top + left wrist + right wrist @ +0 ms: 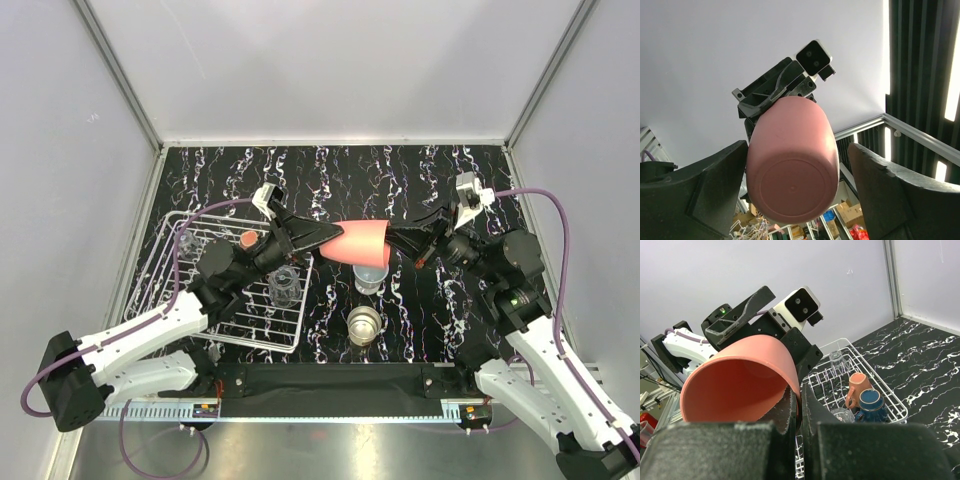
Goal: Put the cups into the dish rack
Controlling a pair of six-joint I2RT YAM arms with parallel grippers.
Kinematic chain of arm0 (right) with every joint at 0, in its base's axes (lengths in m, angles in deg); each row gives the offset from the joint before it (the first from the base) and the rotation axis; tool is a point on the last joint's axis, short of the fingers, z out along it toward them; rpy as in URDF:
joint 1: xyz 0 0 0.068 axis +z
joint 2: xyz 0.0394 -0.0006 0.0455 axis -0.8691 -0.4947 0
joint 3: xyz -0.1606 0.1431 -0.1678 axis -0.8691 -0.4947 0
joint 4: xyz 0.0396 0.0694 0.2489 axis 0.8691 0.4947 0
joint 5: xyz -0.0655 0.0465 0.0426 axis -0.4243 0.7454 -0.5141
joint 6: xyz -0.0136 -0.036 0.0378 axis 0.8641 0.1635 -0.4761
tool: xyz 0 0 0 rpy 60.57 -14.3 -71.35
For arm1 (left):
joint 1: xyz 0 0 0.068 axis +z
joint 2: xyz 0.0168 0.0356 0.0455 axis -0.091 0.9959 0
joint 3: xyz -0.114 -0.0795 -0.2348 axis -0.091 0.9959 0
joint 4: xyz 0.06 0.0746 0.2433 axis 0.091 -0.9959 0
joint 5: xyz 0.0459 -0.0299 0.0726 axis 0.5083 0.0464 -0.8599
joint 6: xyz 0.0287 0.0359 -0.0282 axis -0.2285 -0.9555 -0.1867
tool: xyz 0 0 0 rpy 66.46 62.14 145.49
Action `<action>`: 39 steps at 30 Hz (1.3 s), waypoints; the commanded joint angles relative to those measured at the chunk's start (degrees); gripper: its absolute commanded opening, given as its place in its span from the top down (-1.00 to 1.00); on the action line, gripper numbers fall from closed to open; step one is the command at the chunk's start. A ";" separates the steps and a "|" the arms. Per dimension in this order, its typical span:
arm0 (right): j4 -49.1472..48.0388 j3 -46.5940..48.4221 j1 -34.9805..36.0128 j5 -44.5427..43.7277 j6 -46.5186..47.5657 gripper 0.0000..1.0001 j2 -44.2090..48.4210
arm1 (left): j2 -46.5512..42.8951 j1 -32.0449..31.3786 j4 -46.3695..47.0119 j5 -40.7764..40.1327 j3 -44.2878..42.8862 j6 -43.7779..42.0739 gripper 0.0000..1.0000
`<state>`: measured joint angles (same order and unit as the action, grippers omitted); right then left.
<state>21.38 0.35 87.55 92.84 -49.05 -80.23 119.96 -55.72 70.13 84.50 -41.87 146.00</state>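
Observation:
The coral-red tumbler hangs on its side above the table between both arms. My right gripper is shut on its rim, one finger inside the mouth. My left gripper stands open around the tumbler's base; a gap shows at the right finger. The white dish rack lies at the left and holds a salmon mug, a dark blue cup and two clear glasses. A pale mug and a beige cup stand on the table.
The black marbled table is walled by grey panels at the back and both sides. A black strip runs along the near edge between the arm bases. The left arm reaches over the rack's right half.

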 commanded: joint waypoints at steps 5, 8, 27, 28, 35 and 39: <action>1.63 1.13 -0.13 -1.22 2.07 1.00 0.59 | -1.44 0.14 7.93 1.55 0.30 -1.13 -0.51; 1.98 0.96 -0.04 -2.27 2.07 1.00 0.76 | -1.27 0.14 9.16 1.98 0.48 -1.48 -0.39; 6.02 1.40 -0.13 -6.76 4.36 1.00 1.81 | 1.46 0.14 17.60 4.62 1.53 1.15 -0.53; 6.28 1.40 -0.04 -7.28 4.36 1.00 1.90 | 1.54 0.14 18.04 4.80 1.36 1.15 -0.52; 7.69 2.01 -0.04 -7.20 4.01 1.00 1.11 | 2.25 0.05 18.74 5.06 1.53 0.71 -0.54; 7.78 2.10 -0.04 -7.38 3.83 1.00 1.64 | 2.34 0.14 17.87 5.32 0.75 0.10 -0.19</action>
<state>26.85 1.01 87.72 88.62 -47.10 -78.28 123.28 -55.33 78.98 87.12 -39.69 146.28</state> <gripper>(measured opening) 0.033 0.674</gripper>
